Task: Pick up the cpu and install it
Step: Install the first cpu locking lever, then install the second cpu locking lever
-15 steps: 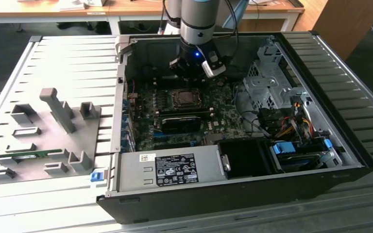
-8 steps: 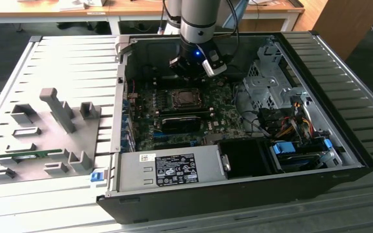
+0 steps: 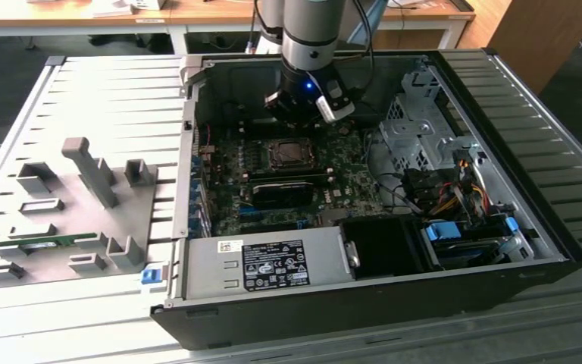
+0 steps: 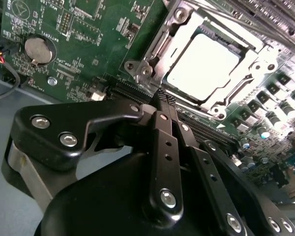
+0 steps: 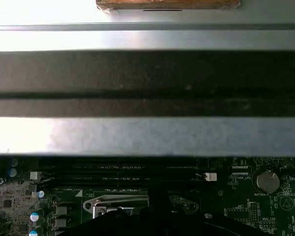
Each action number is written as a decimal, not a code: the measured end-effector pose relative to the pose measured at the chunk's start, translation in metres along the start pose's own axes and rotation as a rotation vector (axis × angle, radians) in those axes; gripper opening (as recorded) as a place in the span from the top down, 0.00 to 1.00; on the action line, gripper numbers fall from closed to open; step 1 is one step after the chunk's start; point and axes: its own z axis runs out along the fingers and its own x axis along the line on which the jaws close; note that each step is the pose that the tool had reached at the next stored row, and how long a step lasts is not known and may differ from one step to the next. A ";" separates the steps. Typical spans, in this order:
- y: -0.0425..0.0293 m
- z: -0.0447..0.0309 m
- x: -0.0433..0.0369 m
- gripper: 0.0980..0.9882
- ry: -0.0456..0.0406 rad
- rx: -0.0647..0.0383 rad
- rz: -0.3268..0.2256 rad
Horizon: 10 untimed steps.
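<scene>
Gripper fingers together, empty, beside socketed cpu.

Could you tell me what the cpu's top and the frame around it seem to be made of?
The cpu top looks like smooth bright metal, since it reflects light almost white. The socket frame around it appears to be bare stamped steel, silver with dull glints and bolt heads. The claw links look like black-coated metal.

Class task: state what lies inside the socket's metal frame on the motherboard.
The cpu lies inside the socket frame, its bright metal top showing. What is under the chip is covered. The gripper hangs beside the socket, holding nothing.
</scene>
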 end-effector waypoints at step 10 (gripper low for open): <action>-0.0066 -0.0008 -0.0002 0.99 0.0000 0.000 0.000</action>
